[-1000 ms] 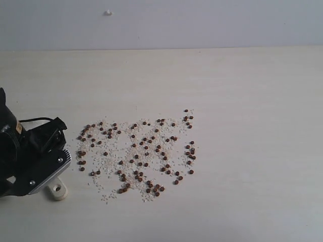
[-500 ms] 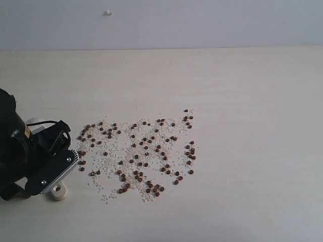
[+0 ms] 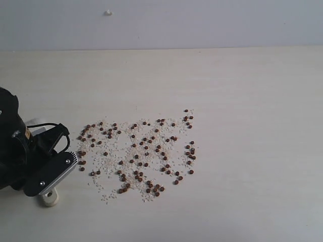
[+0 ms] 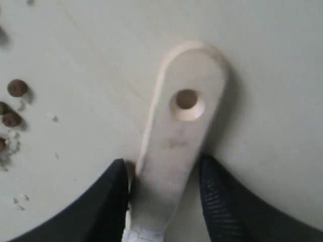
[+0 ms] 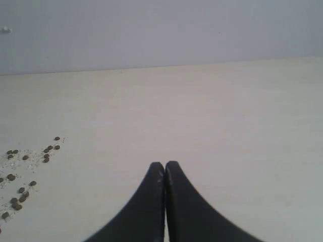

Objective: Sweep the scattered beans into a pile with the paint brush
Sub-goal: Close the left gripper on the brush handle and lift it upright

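Observation:
The beans (image 3: 139, 151) lie scattered in a wide patch with whitish grains on the pale table; a few beans (image 4: 17, 88) also show in the left wrist view. The pale wooden handle end of the paint brush (image 4: 176, 141), with its hole, is visible. That handle end (image 3: 49, 200) pokes out below my left gripper (image 3: 46, 182), left of the patch. The left gripper (image 4: 164, 169) has its black fingers on either side of the handle, closing on it. The metal band and bristles are mostly hidden. My right gripper (image 5: 165, 165) is shut and empty, with some beans (image 5: 11, 177) off to one side.
The pale wooden table (image 3: 242, 101) runs back to a grey wall (image 3: 202, 20). A small white speck (image 3: 107, 12) sits on the wall. The left arm's black body and cable (image 3: 15, 146) fill the lower left corner.
My left gripper has shifted down and slightly left, and the brush handle end has moved with it towards the table's front edge. The beans have not moved.

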`<state>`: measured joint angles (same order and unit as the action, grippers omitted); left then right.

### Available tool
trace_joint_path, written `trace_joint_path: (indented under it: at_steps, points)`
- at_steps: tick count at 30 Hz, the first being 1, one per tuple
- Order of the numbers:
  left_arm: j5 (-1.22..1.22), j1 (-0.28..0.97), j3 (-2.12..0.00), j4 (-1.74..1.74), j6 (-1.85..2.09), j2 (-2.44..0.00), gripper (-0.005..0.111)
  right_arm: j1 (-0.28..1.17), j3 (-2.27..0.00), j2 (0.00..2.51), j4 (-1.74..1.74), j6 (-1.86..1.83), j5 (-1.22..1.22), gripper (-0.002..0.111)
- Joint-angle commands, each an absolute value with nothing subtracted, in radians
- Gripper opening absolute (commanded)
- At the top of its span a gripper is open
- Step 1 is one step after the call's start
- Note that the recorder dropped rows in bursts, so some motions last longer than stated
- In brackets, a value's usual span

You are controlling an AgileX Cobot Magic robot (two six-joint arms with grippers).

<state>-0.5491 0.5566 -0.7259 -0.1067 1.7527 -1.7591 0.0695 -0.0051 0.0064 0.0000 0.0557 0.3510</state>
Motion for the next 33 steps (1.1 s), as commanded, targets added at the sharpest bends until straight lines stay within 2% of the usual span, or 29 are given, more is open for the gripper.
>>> trace_joint_path:
  at_steps: [1,3,5,10,17,24,33]
  points:
    - [-0.525,0.558,-0.716,-0.088,1.751,-1.792,0.041,0.071,0.000,0.000,0.000,0.055,0.340,0.000]
    - [-0.525,0.560,-0.716,-0.088,1.753,-1.792,0.040,0.071,0.000,0.000,0.000,0.055,0.340,0.000]
    - [-0.533,0.560,-0.716,-0.088,1.753,-1.792,0.034,0.071,0.000,0.000,0.000,0.055,0.340,0.000]
    - [-0.543,0.560,-0.703,-0.090,1.759,-1.792,0.000,0.071,0.000,0.000,0.000,0.055,0.340,0.000]
    - [-0.494,0.560,-0.701,-0.093,1.732,-1.786,0.000,0.071,0.000,0.000,0.000,0.055,0.340,0.000]
    - [-0.604,0.560,-0.770,-0.117,1.518,-1.735,0.000,0.071,0.000,0.000,0.000,0.055,0.340,0.000]
    - [-0.605,0.560,-0.808,-0.207,1.348,-1.668,0.000,0.071,0.000,0.000,0.000,0.055,0.340,0.000]
